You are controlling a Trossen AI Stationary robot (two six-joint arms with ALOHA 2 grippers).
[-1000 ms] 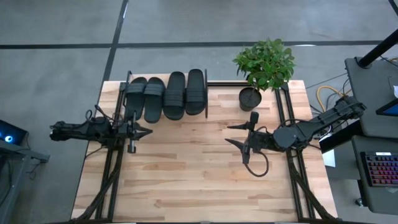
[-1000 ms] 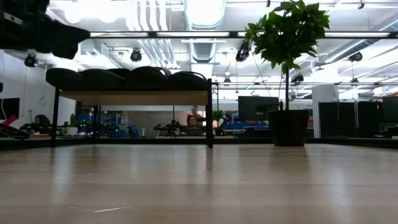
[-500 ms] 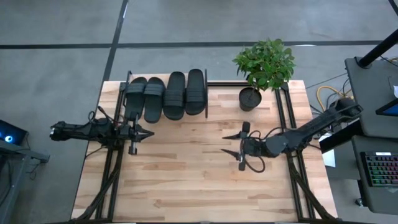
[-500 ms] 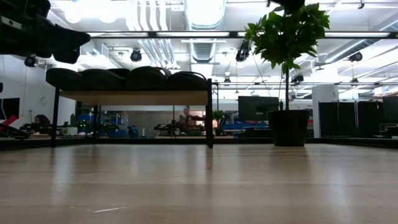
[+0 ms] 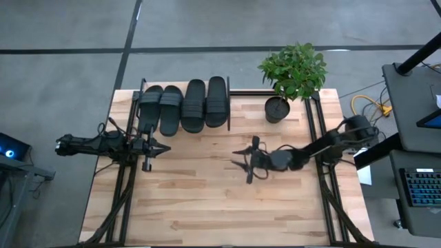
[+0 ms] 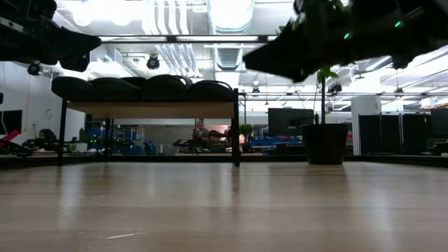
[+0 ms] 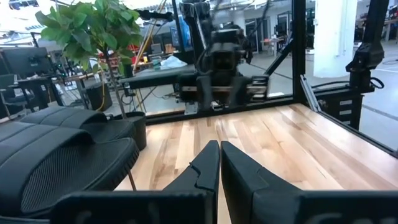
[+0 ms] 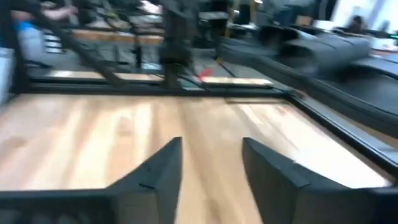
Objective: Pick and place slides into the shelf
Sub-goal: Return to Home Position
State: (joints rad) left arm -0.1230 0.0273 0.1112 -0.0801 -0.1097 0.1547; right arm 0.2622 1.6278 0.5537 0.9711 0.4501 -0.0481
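Several matte black slides (image 5: pixel 185 105) lie side by side on the shelf (image 5: pixel 229 103), a low light-wood board in a thin black frame at the table's far left. In the low view the slides (image 6: pixel 143 87) top the raised board. My left gripper (image 5: pixel 164 147) is shut and empty, near the table's left edge just in front of the shelf. My right gripper (image 5: pixel 238 158) is open and empty over the middle of the table, pointing toward the table's left. The slides (image 7: pixel 62 155) show beside my left gripper (image 7: pixel 219 163). My right gripper (image 8: pixel 211 163) faces bare wood.
A potted plant (image 5: pixel 289 72) stands at the far edge, right of the shelf. Black frame rails (image 5: pixel 324 186) run along the table's left and right sides. Bare wooden tabletop (image 5: pixel 207 200) lies between the arms and toward the near edge.
My right gripper has travelled from the table's right side toward the left, reaching the middle of the table, staying open. My left gripper has kept still. The slides have not moved.
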